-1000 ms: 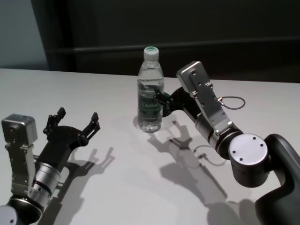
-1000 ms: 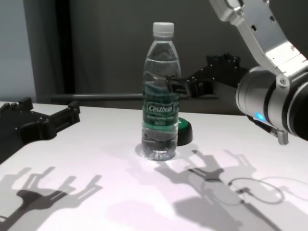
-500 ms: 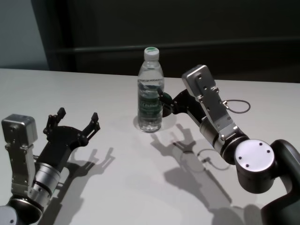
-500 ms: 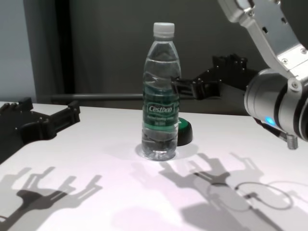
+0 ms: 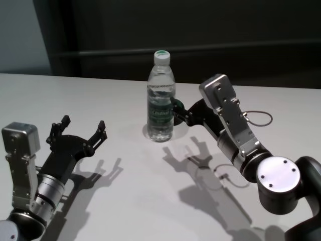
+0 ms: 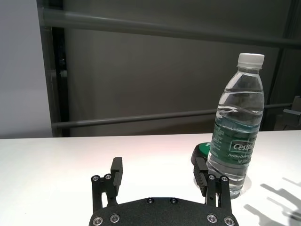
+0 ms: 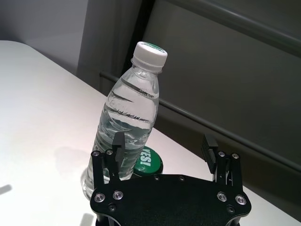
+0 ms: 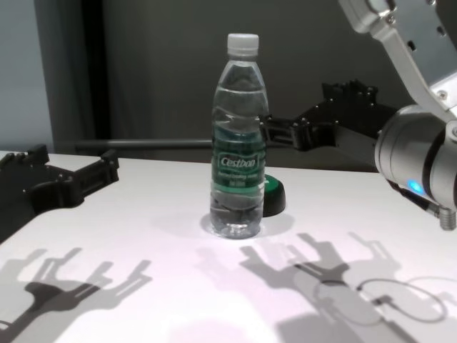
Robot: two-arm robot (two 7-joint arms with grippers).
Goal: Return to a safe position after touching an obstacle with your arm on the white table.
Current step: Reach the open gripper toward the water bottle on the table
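Resting near-left over the wide plain white table [image 5: 125, 201], left gripper [image 5: 83, 131] spread wide, parked clear. Tall clear plastic water bottle with white cap [image 5: 161, 98] stands upright mid-table, far side. Right gripper [image 7: 164, 153] just right of it, fingers wide, empty; apparently backing off post-contact.

The right claw [image 7: 162, 148] fills the near part of the view, its two fingers [image 7: 119, 149] spread wide apart and holding nothing. Just beyond one finger stands the bottle [image 7: 124, 125], upright on the white surface [image 7: 37, 103], capped, its lower part hidden behind that finger. A green disc [image 7: 146, 165] lies beside the bottle's base, between the fingers.
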